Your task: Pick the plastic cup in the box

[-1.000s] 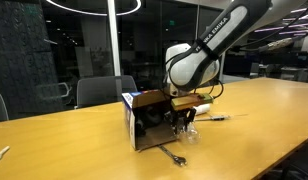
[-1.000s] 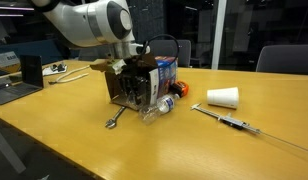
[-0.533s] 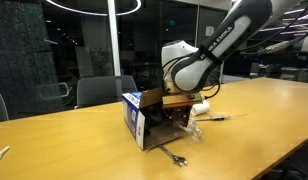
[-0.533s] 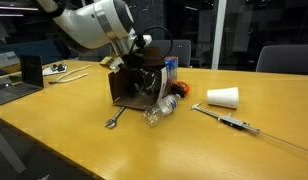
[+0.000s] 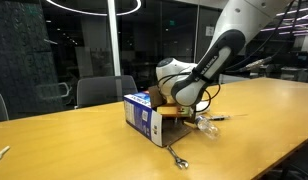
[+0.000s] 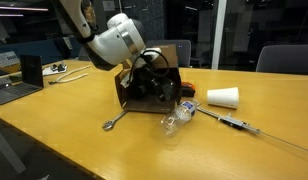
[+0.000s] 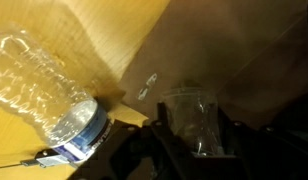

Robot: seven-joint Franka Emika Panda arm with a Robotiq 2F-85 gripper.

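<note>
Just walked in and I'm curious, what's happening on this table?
A robot arm has its gripper inside the box, fingers either side of the clear cup. Whether it is gripped yet is unclear. A bottle lies on the table beside the box.

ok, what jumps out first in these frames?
The white arm reaches into the blue box mid-table in both exterior views. The wrist view shows the gripper flanking the clear plastic cup inside the box's brown interior. A clear bottle lies on its side just outside the box, with a white cup further along the table.
</note>
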